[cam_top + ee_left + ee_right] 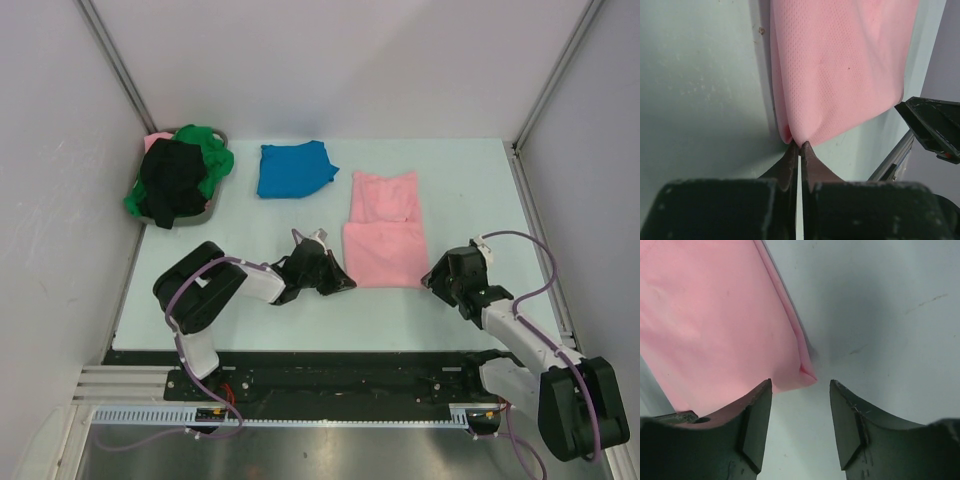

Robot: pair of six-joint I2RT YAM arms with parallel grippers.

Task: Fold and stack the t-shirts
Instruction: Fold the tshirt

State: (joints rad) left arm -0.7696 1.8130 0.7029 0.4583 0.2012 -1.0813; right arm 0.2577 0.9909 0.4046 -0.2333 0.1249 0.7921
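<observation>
A light pink t-shirt (385, 230) lies flat mid-table, partly folded, its lower half a neat rectangle. My left gripper (345, 283) is low at its near left corner. In the left wrist view the gripper (800, 145) is shut on that corner of the pink t-shirt (840, 65). My right gripper (428, 280) is at the near right corner. In the right wrist view it (801, 382) stands open, and the pink corner (807, 374) lies just ahead of the jaws, between their tips. A folded blue t-shirt (293, 168) lies behind. The green t-shirt (215, 160) and the black t-shirt (175, 185) are heaped in the basket.
The grey round basket (210, 205) sits at the back left against the wall, with a bit of pink cloth (157, 140) at its far rim. White walls close in the left, back and right. The right gripper's fingers (932, 125) show at the right edge of the left wrist view.
</observation>
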